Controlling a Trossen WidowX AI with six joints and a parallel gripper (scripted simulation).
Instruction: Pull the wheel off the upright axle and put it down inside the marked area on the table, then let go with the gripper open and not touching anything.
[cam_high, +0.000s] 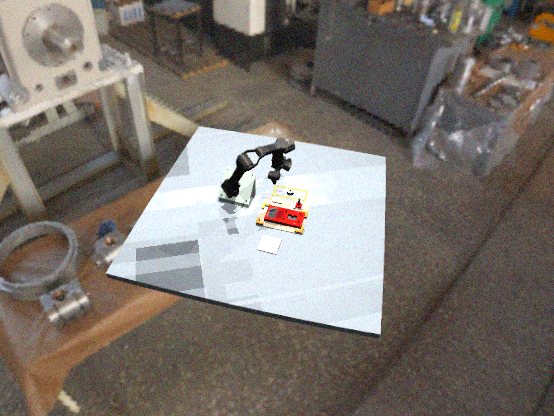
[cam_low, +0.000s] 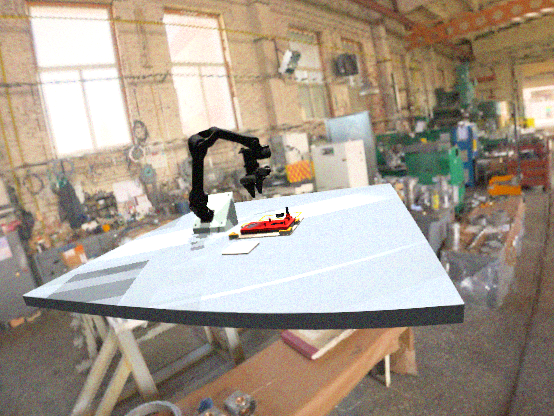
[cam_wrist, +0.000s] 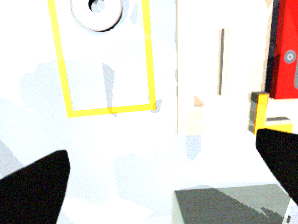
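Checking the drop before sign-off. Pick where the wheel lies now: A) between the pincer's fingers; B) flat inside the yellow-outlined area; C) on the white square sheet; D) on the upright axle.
B: the wrist view shows the wheel lying within the yellow outline, clear of the open pincer.

A factory workshop: brick walls (cam_low: 150, 30), tall windows (cam_low: 80, 85), green machines (cam_low: 430, 165).

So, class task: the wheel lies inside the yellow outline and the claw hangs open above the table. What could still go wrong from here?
1. The wheel lies around the middle of the yellow outline, but a hard knock could push it across the line.
2. The open claw hangs well clear of the red board and its upright axle; only a careless move down might clip them.
3. Lowering again could touch the table, spoiling the clean release.
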